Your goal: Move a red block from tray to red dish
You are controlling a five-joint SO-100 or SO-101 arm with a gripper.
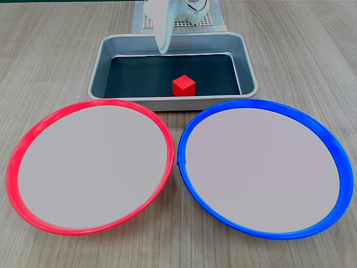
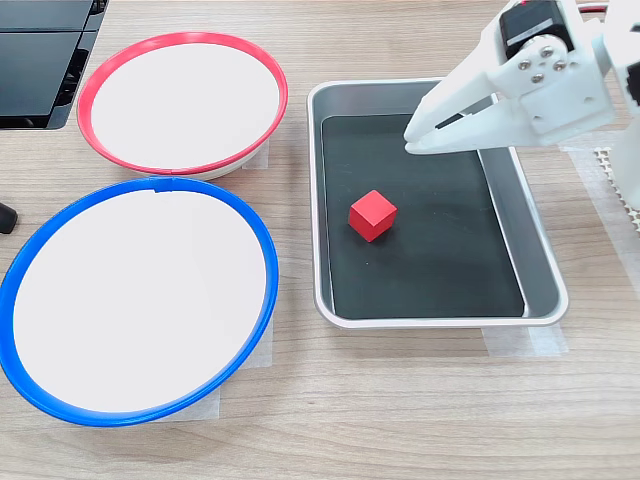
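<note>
One white gripper (image 2: 412,140) hangs above the tray (image 2: 541,262), fingers nearly together with a narrow gap, holding nothing. One red block (image 2: 372,215) lies on the tray's black bottom, apart from the fingertips. Two dishes lie beside it: one red dish (image 2: 262,135), one blue-rimmed dish (image 2: 262,262).

Wooden table (image 1: 50,61): tray (image 1: 106,56), red dish (image 1: 22,162), blue dish (image 1: 334,151).

one red block (image 2: 372,215), one tray (image 2: 540,262), two dishes (image 2: 182,96)
</note>
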